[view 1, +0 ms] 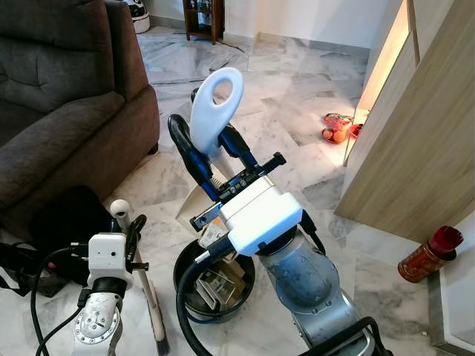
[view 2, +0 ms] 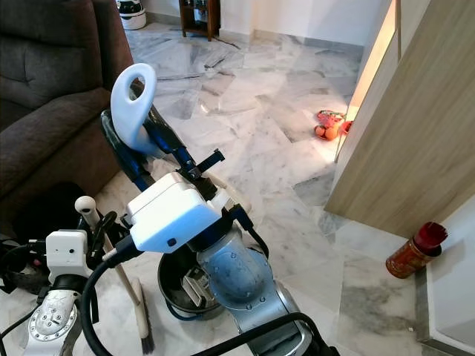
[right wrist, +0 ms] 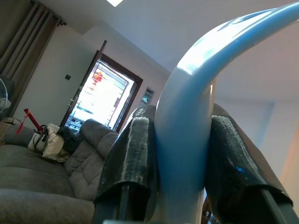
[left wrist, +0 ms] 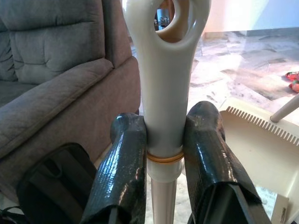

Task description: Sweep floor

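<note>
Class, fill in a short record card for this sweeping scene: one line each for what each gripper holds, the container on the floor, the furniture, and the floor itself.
Left gripper: shut on the cream broom handle, held upright
Right gripper: shut on the light blue looped handle
Container: dark round bin on the floor between the arms, scraps inside
Furniture: grey-brown sofa on the robot's left
Floor: marble tiles; red-capped bottle stands by the wooden cabinet

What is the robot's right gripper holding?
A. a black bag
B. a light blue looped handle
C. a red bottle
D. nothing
B: the right gripper is shut on the light blue handle, its black fingers pressing on either side; the red bottle stands on the floor by the wooden cabinet.
</note>
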Robot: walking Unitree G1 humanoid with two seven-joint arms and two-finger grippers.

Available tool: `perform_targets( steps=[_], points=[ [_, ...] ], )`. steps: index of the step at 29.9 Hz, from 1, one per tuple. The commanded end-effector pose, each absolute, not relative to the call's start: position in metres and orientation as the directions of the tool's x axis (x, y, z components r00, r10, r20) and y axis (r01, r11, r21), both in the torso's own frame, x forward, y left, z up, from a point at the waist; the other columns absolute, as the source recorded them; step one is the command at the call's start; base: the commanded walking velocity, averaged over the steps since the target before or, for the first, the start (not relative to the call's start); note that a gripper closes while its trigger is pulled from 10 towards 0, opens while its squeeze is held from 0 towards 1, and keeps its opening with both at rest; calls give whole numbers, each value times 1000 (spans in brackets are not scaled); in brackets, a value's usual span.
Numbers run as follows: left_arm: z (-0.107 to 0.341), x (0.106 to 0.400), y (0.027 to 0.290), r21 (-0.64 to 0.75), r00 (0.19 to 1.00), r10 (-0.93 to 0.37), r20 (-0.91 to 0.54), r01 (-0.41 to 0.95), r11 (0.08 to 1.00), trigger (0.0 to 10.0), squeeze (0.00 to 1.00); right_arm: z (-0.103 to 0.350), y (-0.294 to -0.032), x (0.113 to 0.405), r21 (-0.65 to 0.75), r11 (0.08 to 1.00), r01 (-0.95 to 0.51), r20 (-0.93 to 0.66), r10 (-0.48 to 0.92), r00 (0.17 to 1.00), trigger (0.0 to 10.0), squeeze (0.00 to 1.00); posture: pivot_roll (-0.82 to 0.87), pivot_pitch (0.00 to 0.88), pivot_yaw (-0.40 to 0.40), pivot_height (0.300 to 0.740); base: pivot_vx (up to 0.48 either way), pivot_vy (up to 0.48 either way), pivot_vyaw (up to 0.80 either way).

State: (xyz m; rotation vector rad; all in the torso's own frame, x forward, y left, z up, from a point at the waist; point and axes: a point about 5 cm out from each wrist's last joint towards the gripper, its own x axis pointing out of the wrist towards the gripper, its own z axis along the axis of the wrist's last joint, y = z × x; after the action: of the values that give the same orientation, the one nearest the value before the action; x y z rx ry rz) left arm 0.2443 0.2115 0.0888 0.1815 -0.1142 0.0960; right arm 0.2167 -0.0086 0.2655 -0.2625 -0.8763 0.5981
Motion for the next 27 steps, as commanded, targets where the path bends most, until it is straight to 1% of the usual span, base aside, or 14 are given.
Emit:
perform_targets(
  steps=[1,2,3,9,11,14,17,20,21,25,26,27],
  points=[
    [98,247,210,184,983,65,169,-96,978,10000,0,276,-6,207,-442,799,-409,679,595,429,10000,0,114,109,0,740,0,0,0],
    [98,247,210,184,983,64,169,-96,978,10000,0,272,-5,209,-415,791,-450,659,602,450,10000,0,114,109,0,740,0,0,0],
    [98,247,210,184,983,64,169,-95,978,10000,0,272,-5,209,-410,791,-454,658,601,454,10000,0,114,109,0,740,0,0,0],
    [98,247,210,184,984,64,169,-95,978,10000,0,271,-5,211,-415,794,-444,655,600,460,10000,0,114,111,-2,740,0,0,0],
    [98,247,210,184,984,64,169,-95,978,10000,0,269,-6,213,-418,801,-429,650,594,475,10000,0,114,110,-3,740,0,0,0],
    [97,247,209,182,984,63,169,-95,979,10000,0,268,-11,220,-419,820,-389,648,570,505,10000,0,114,110,-4,740,0,0,0],
    [97,247,208,182,984,63,170,-94,979,10000,0,271,-21,233,-406,850,-335,657,527,539,10000,0,112,107,-3,740,0,0,0],
    [97,247,208,182,984,62,169,-93,979,10000,0,276,-32,244,-383,888,-254,678,458,575,10000,0,113,107,-3,740,0,0,0],
    [97,247,208,182,984,62,170,-93,979,10000,0,277,-37,249,-398,893,-208,681,440,585,10000,0,113,107,-3,740,0,0,0],
    [97,247,208,181,984,63,169,-94,979,10000,0,271,-48,261,-401,903,-155,669,404,624,10000,0,107,108,-4,740,0,0,0],
    [97,247,207,180,984,62,169,-93,979,10000,0,269,-53,266,-411,903,-125,662,390,640,10000,0,109,109,-5,740,0,0,0],
    [97,247,206,177,984,60,170,-91,980,10000,0,267,-64,274,-409,910,-73,659,350,666,10000,0,109,109,-5,740,0,0,0]
  ],
)
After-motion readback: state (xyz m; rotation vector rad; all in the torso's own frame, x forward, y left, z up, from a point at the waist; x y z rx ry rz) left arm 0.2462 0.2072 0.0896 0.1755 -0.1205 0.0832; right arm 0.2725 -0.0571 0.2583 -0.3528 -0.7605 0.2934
